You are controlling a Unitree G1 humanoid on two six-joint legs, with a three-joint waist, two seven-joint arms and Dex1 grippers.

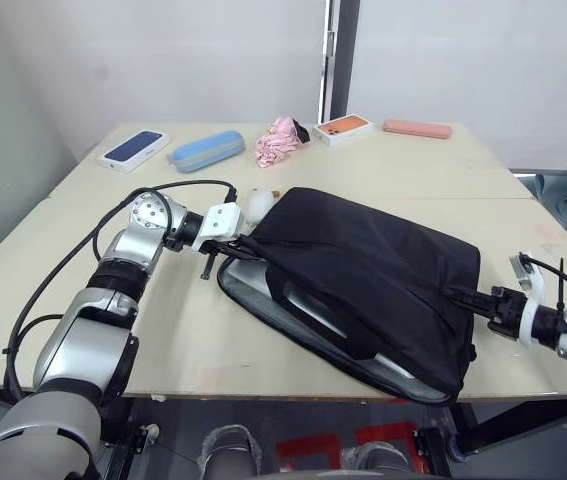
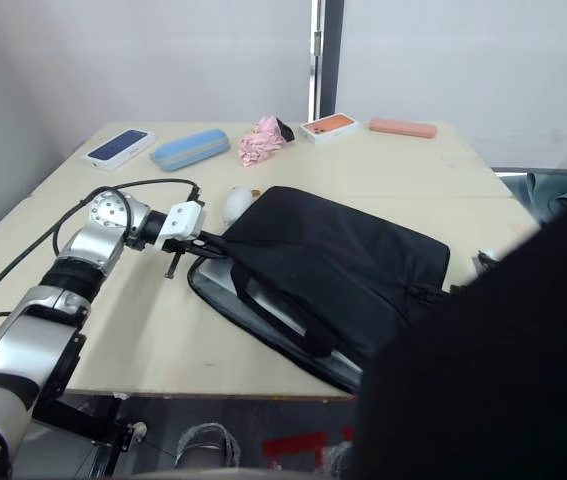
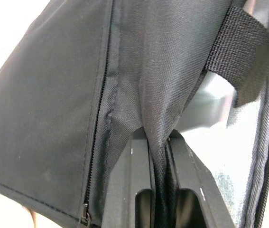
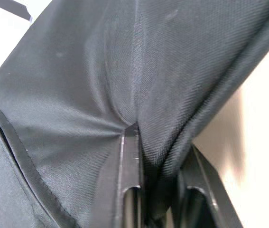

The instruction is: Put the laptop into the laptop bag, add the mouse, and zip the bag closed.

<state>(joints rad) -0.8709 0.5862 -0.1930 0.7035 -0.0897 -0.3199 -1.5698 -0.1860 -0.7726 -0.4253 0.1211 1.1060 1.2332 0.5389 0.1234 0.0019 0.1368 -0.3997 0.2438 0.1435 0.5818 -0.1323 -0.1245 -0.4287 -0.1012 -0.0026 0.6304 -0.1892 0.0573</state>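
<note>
Both hands are clamped on the laptop bag (image 1: 363, 270): your left hand (image 1: 240, 243) and right hand (image 1: 463, 297) each pinch a fold at opposite ends. Its fabric is soft and saggy, so grip seams or edges. The laptop (image 1: 308, 305) inside adds stiff weight.

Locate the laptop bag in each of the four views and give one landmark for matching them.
Left eye: laptop bag lies centre-right, mouth gaping.
Right eye: centre.
Left wrist: black fabric pinched between the jaws.
Right wrist: fabric fold pinched likewise.
Shared landmark: the black handle strap, also in the left wrist view.
</note>
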